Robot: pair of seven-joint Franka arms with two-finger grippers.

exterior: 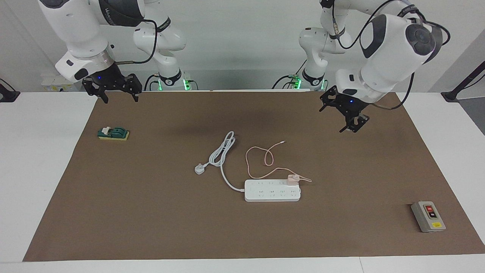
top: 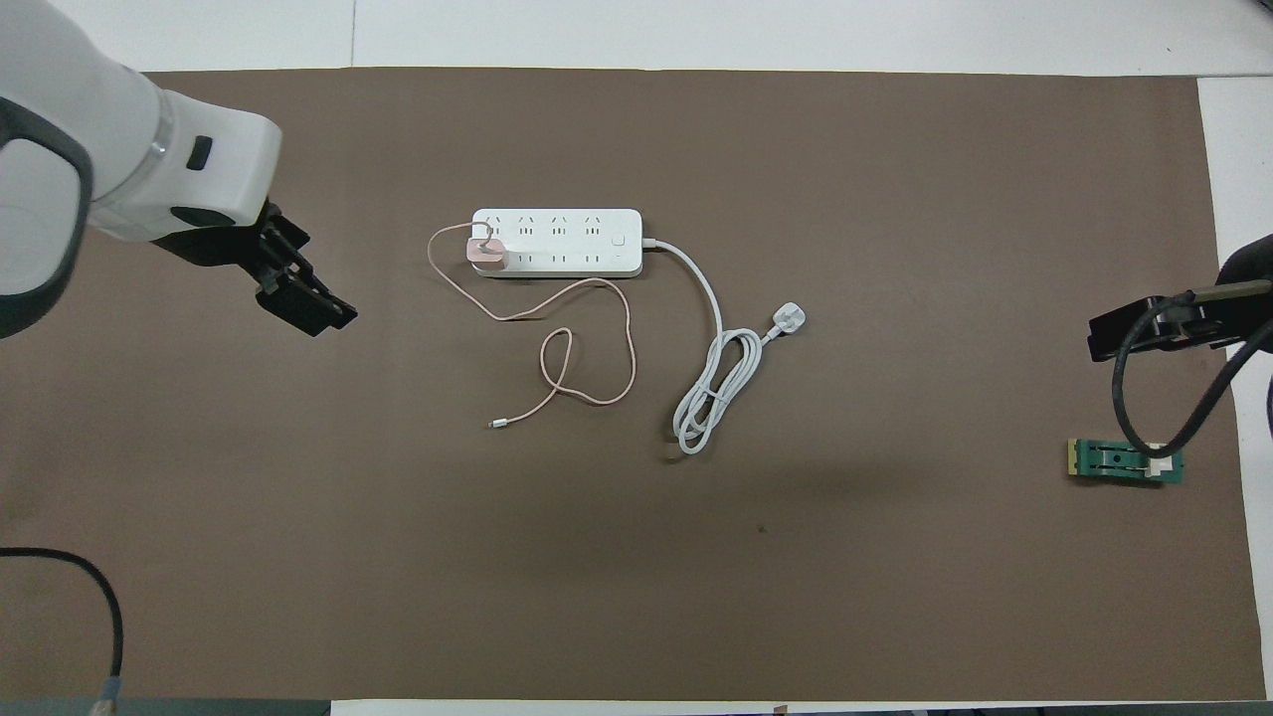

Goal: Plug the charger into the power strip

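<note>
You are looking at a scene where parts of both arms are cut off. In the overhead view the right gripper (top: 1144, 333) is showing only as a dark block at the frame edge, partly crossed by its own black hose, and the left arm's body is running out of the frame. The prongs of the small pale pink cube-shaped charger (exterior: 292, 179) are hidden, since it is sitting upright on the flat white rectangular power strip (exterior: 272, 190), at the socket in the row nearer to the robots, at the left arm's end of the strip. Its long thin pink cable (top: 587, 348) is looping over the brown mat (exterior: 151, 212) nearer to the robots, with its free tip lying loose.

The left gripper (exterior: 350, 123) is hanging in the air, empty with its fingers spread apart, over bare mat toward the left arm's end of the table and well apart from the charger. The right gripper (exterior: 115, 94) is waiting, also spread and empty, over the right arm's end of the mat, near a green and yellow block (exterior: 113, 133).

The strip's thick white cord (top: 711, 378) is lying coiled beside the pink cable, ending in a white three-pin plug (exterior: 199, 168). A grey box with red and black buttons (exterior: 428, 216) is sitting at the left arm's end, farther from the robots than the strip.
</note>
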